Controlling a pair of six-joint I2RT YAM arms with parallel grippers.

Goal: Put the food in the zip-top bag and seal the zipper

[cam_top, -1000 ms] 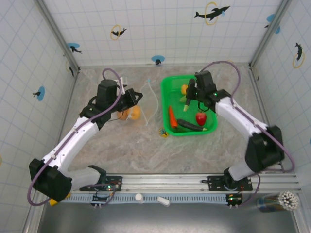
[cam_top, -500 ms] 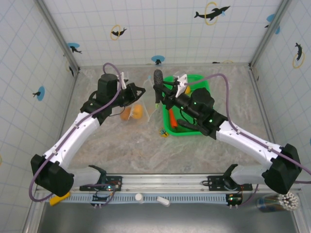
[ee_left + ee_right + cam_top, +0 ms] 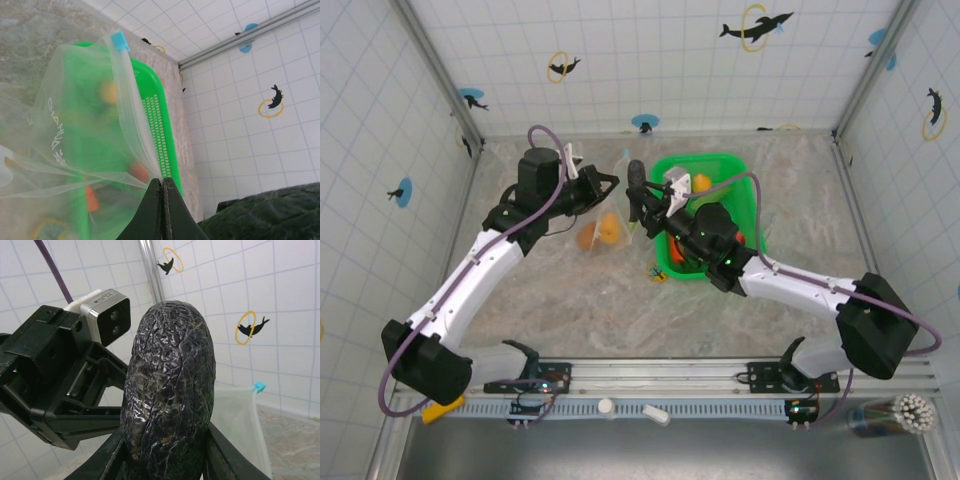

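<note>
Top external view: right end effector (image 3: pixel 638 195), clamped on eggplant (image 3: pixel 636 172), had crossed from basket (image 3: pixel 745 170) to just beside left end effector (image 3: pixel 608 184). The latter was pinched together on the edge of the bag (image 3: pixel 603 215), which hung beneath it. Drop-in judged next.

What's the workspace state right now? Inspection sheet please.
Surface: marbled tabletop, no spills seen.
Job's things: zip-top bag hangs from the left tool, orange fruits inside; zipper has a blue slider at one end; yellow fruit in the green mesh basket.
Clutter: yellow-and-black trinket by the basket's near-left corner.
Grippers: left tool shut on the bag's edge; right tool shut on a dark toy vegetable, close to the bag.
Cables: purple cables loop over each arm.
Surroundings: tiled walls with dolphin stickers.
</note>
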